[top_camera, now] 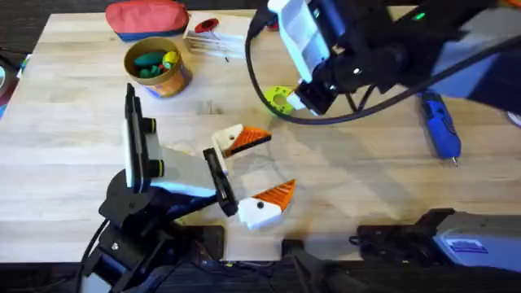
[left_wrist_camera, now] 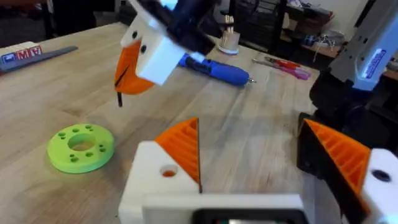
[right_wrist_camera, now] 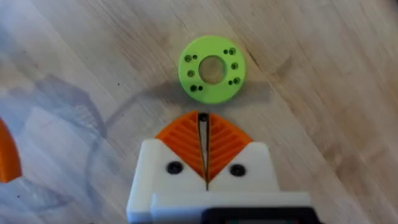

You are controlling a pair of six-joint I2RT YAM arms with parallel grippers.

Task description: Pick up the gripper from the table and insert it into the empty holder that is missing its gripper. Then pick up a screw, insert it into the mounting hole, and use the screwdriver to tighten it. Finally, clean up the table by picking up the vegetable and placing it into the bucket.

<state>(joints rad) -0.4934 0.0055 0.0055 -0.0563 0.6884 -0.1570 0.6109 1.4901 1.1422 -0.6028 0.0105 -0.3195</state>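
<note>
The right tool (right_wrist_camera: 203,146) hangs over the middle of the wooden worktop (top_camera: 366,163), its two orange ribbed pads (right_wrist_camera: 227,143) pressed together with a thin dark screw (right_wrist_camera: 202,119) pinched between their tips. Just beyond those tips, apart from them, the lime-green disc (right_wrist_camera: 211,69) lies flat on the wood. In the overhead view this tool (top_camera: 305,102) sits beside the disc (top_camera: 279,99), with the arm rising large and dark toward the far right.

The left tool (top_camera: 252,175) hovers near the centre of the worktop, spread wide: one white finger with its orange pad (top_camera: 244,140) points toward the disc, the other pad (top_camera: 277,194) lies nearer the front edge. Nothing sits between them. From the left wrist view the right tool (left_wrist_camera: 134,84) hovers above the wood with the screw's tip pointing down, the disc (left_wrist_camera: 81,147) lying below and to one side.

The screwdriver (top_camera: 440,126) with the blue handle lies on the right side of the worktop, well apart from both tools, tip toward the front. The bucket (top_camera: 157,67) stands at the far left, holding green and yellow toy vegetables (top_camera: 151,63), next to a red pouch (top_camera: 146,18). A slim red-handled tool (left_wrist_camera: 283,64) lies past the blue screwdriver (left_wrist_camera: 217,70)
</note>
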